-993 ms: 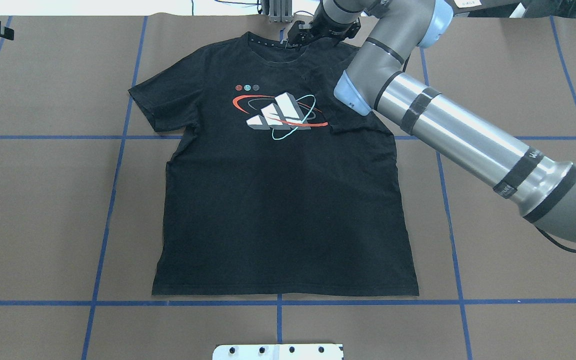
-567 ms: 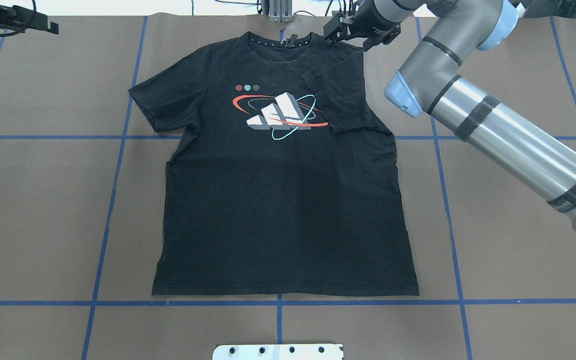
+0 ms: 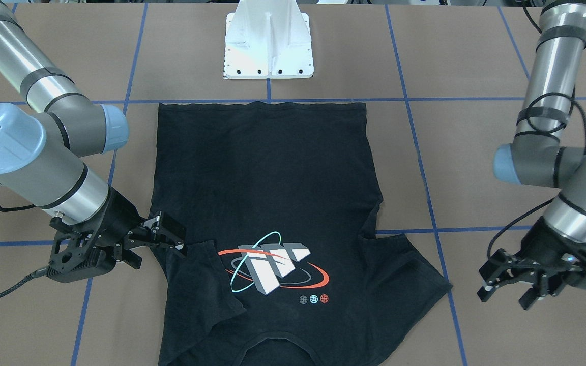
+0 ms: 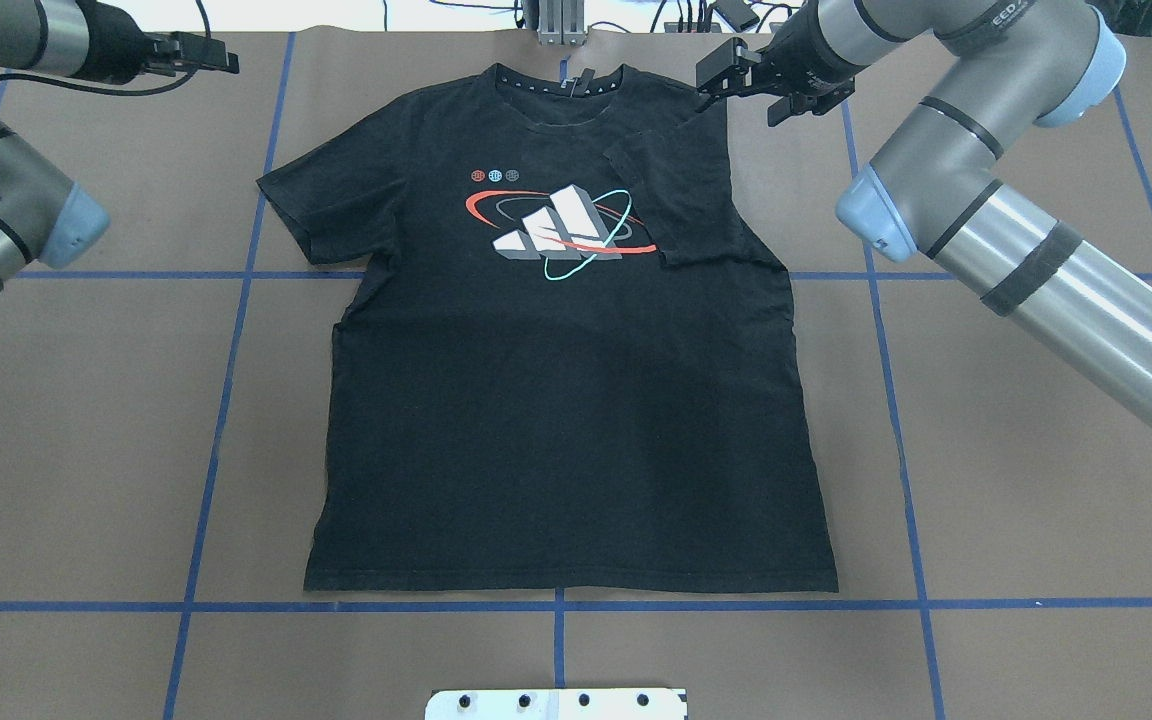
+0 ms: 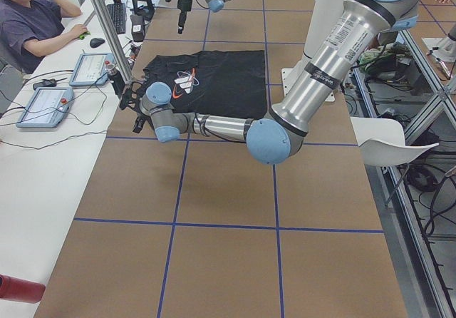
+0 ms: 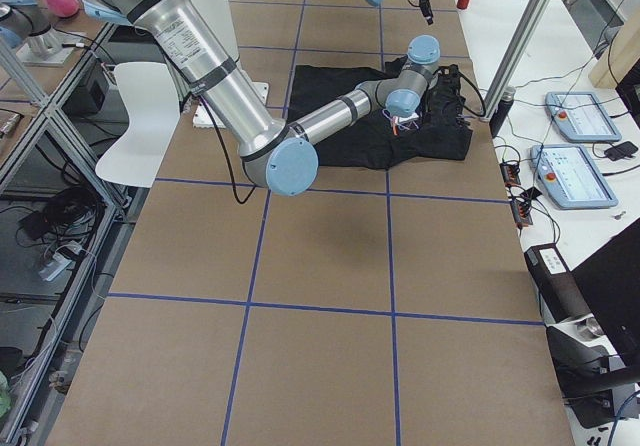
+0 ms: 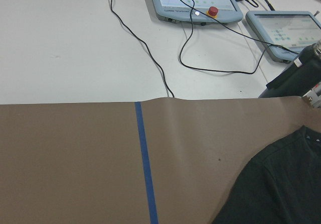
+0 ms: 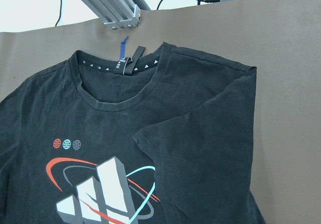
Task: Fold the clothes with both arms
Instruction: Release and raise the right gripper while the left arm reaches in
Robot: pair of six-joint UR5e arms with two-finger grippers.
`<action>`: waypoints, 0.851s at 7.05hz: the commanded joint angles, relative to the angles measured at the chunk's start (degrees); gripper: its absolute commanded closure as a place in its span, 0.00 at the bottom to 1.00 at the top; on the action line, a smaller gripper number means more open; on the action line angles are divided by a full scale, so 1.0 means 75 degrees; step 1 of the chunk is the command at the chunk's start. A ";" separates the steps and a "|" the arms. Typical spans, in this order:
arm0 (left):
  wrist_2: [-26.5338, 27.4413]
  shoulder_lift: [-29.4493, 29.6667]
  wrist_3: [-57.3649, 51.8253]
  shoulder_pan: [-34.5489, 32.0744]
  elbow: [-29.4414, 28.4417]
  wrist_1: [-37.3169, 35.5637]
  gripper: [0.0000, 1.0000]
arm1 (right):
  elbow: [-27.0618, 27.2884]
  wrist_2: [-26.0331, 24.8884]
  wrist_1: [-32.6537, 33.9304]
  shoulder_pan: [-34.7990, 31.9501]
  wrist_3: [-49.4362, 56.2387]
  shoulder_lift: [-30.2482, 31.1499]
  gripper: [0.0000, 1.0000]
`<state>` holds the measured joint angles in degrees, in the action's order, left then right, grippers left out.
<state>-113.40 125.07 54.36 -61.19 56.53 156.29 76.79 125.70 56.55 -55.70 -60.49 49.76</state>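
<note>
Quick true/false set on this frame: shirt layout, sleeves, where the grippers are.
1. The shirt lies with its logo facing up. True.
2. Both sleeves are folded in. False: only the sleeve on the robot's right is folded over the chest; the other sleeve lies spread out.
3. The left gripper holds the shirt. False: it is open, off the shirt, over bare table.
4. The hem lies flat and unfolded. True.
5. The right gripper is beside the folded sleeve. True.
</note>
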 commanded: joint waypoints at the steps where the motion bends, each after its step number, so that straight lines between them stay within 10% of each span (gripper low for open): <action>1: 0.0901 0.0268 0.0087 0.0738 -0.0574 0.0209 0.02 | -0.0019 -0.0025 0.0007 0.0009 -0.0103 0.0033 0.00; 6: 0.0929 0.0164 -0.0018 0.0999 -0.0623 0.0162 0.17 | -0.0137 -0.0061 0.0019 0.0044 -0.0079 0.0033 0.00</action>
<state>-106.42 126.56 54.54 -53.87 51.88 157.54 75.90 125.25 56.66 -55.44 -61.09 50.08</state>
